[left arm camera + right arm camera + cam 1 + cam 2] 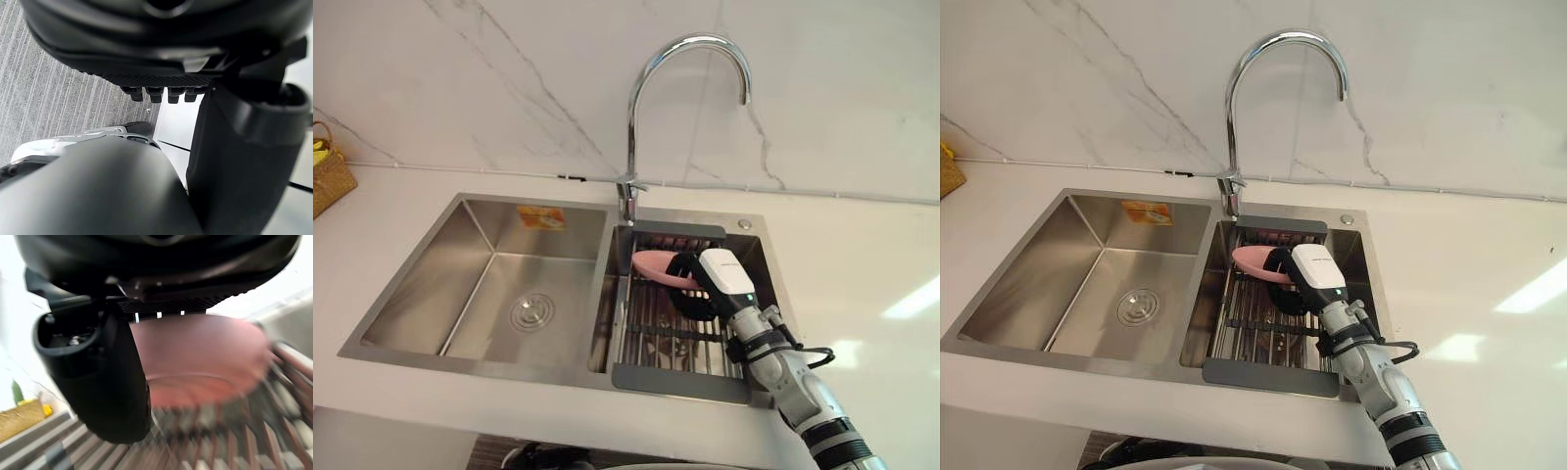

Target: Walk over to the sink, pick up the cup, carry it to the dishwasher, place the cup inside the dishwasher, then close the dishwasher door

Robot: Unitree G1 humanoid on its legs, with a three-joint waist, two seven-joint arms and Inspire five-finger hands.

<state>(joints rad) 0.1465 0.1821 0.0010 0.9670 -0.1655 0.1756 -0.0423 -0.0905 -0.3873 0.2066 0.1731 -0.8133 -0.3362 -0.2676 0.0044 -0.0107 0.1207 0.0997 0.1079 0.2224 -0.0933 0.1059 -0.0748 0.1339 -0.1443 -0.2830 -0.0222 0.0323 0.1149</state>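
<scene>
1. A steel sink [431,284] with two basins is seen in the middle of the frame, set in a white counter [862,264].
2. A curved chrome faucet [631,108] stands at the upper centre, behind the wall between the two basins.
3. The left basin holds only a round drain [531,312].
4. A dish rack [656,338] of metal bars is laid in the right basin, at the centre right of the frame.
5. The cup [649,262], pink in colour, is found over the upper part of this rack, just below the faucet base.
6. The cup is held by the right hand [705,286], which comes in from the lower right; the dark fingers [681,270] are curled round it, and in the right wrist view the thumb [107,382] is seen pressed beside the pink wall.
7. Whether the cup touches the rack cannot be told.
8. The left hand [146,44] is seen above a grey floor [58,107]; it is open.
9. A woven basket [328,176] stands at the left edge of the frame, on the counter.
</scene>
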